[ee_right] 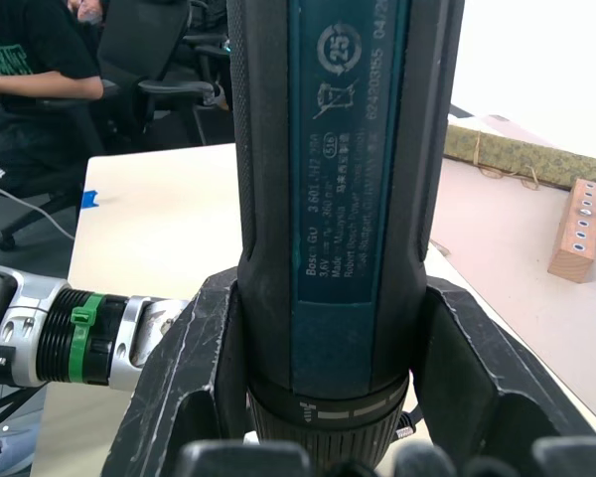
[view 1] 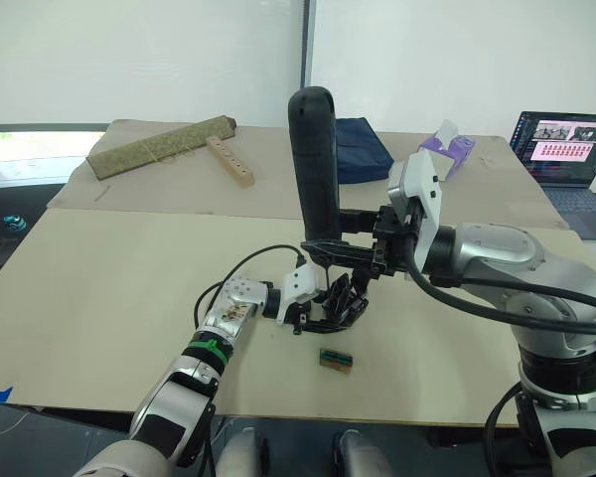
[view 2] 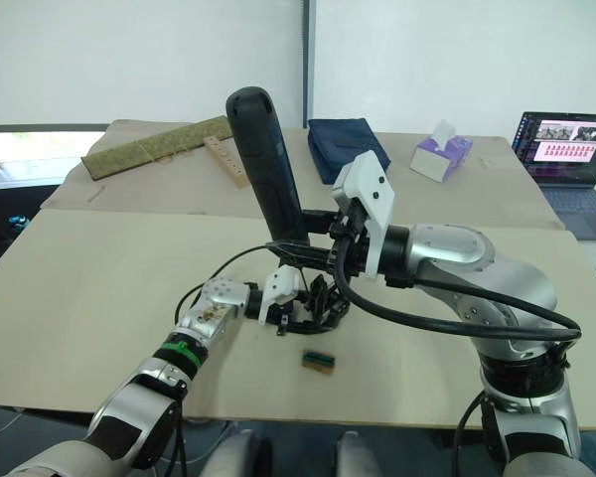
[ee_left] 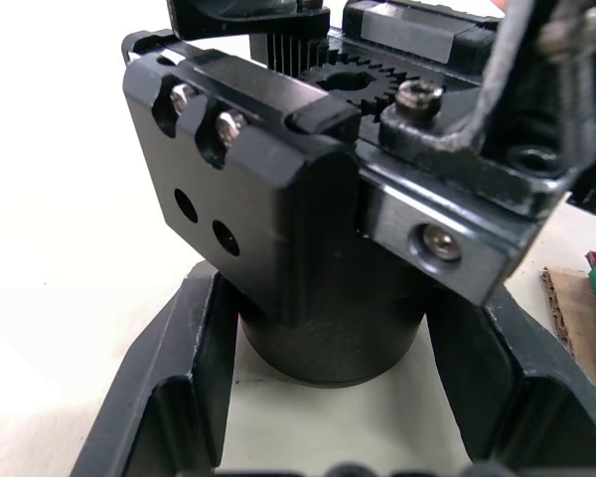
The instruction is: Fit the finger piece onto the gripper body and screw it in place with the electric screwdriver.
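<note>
My right gripper (view 1: 325,248) is shut on the electric screwdriver (view 1: 313,149), a thick black cylinder held upright over the near table. Its thin bit points down onto the gripper body (view 1: 346,298), a chunky black part with gears and screws. In the right wrist view both fingers (ee_right: 189,378) clamp the screwdriver (ee_right: 338,199) near its collar. My left gripper (view 1: 321,314) is shut on the gripper body (ee_left: 278,199) on the table, its fingers (ee_left: 169,397) on either side of the round base. I cannot tell the finger piece apart from the body.
A small green-and-brown block (view 1: 336,359) lies just in front of the body. On the far table are a green mat roll (view 1: 159,147), a drilled wooden block (view 1: 230,161), a navy cloth (view 1: 363,149), a tissue box (view 1: 447,149) and a laptop (view 1: 566,149). A seated person (ee_right: 30,60) is nearby.
</note>
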`<act>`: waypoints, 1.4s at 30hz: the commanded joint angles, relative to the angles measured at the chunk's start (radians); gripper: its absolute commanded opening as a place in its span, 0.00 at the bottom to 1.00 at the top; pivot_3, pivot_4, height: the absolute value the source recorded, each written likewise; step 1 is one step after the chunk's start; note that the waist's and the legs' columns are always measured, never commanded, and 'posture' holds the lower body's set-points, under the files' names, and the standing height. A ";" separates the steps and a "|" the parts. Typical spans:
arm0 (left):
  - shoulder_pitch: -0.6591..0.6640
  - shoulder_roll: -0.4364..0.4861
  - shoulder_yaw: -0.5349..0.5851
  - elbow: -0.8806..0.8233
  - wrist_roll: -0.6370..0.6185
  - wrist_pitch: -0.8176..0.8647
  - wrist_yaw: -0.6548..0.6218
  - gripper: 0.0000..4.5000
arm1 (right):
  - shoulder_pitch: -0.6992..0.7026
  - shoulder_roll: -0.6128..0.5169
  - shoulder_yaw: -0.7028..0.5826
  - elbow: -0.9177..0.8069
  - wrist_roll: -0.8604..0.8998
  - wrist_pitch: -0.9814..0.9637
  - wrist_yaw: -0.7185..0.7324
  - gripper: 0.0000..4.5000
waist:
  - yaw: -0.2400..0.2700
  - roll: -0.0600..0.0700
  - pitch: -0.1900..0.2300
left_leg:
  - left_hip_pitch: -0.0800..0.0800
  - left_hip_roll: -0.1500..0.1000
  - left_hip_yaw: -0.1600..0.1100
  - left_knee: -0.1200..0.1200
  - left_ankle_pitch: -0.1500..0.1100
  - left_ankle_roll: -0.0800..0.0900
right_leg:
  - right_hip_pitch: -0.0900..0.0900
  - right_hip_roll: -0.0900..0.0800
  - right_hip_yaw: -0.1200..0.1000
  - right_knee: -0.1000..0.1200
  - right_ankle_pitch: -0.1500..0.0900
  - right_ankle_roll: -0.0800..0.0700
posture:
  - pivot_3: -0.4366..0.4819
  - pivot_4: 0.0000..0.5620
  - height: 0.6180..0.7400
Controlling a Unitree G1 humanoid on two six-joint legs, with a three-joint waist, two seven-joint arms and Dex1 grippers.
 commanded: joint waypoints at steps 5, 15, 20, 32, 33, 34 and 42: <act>-0.011 -0.007 0.005 -0.046 -0.023 -0.003 -0.011 0.50 | -0.008 0.005 -0.026 -0.023 -0.005 -0.037 0.009 0.42 | 0.000 0.000 0.000 | 0.000 0.000 0.000 0.000 0.000 0.000 | 0.000 0.000 0.000 0.000 0.000 0.000 | 0.48 0.27 0.99; -0.016 -0.009 0.006 -0.042 -0.023 -0.002 -0.009 0.50 | -0.012 0.011 -0.024 -0.023 -0.003 -0.031 0.006 0.42 | 0.000 0.000 0.000 | 0.000 0.000 0.000 0.000 0.000 0.000 | 0.000 0.000 0.000 0.000 0.000 0.000 | 0.48 0.27 0.99; -0.017 -0.009 0.007 -0.041 -0.023 -0.002 -0.007 0.50 | 0.004 0.014 -0.020 -0.030 -0.008 -0.038 0.008 0.42 | 0.000 0.000 0.000 | 0.000 0.000 0.000 0.000 0.000 0.000 | 0.000 0.000 0.000 0.000 0.000 0.000 | 0.48 0.27 0.99; -0.022 -0.008 0.009 -0.039 -0.023 -0.003 -0.005 0.50 | 0.009 0.034 -0.012 -0.035 -0.007 -0.033 -0.008 0.42 | 0.000 0.000 0.000 | 0.000 0.000 0.000 0.000 0.000 0.000 | 0.000 0.000 0.000 0.000 0.000 0.000 | 0.48 0.27 0.99; -0.023 -0.009 0.009 -0.037 -0.022 -0.003 -0.005 0.50 | 0.008 0.036 -0.013 -0.036 -0.004 -0.030 -0.011 0.42 | 0.000 0.000 0.000 | 0.000 0.000 0.000 0.000 0.000 0.000 | 0.000 0.000 0.000 0.000 0.000 0.000 | 0.48 0.27 0.99; -0.025 -0.009 0.009 -0.036 -0.022 -0.004 -0.005 0.50 | 0.007 0.039 -0.014 -0.037 -0.001 -0.027 -0.014 0.42 | 0.000 0.000 0.000 | 0.000 0.000 0.000 0.000 0.000 0.000 | 0.000 0.000 0.000 0.000 0.000 0.000 | 0.48 0.27 0.99; -0.036 -0.017 0.010 -0.024 -0.019 -0.005 0.001 0.50 | 0.015 0.035 -0.024 -0.042 0.011 -0.020 -0.020 0.42 | 0.000 0.000 0.000 | 0.000 0.000 0.000 0.000 0.000 0.000 | 0.000 0.000 0.000 0.000 0.000 0.000 | 0.48 0.27 0.99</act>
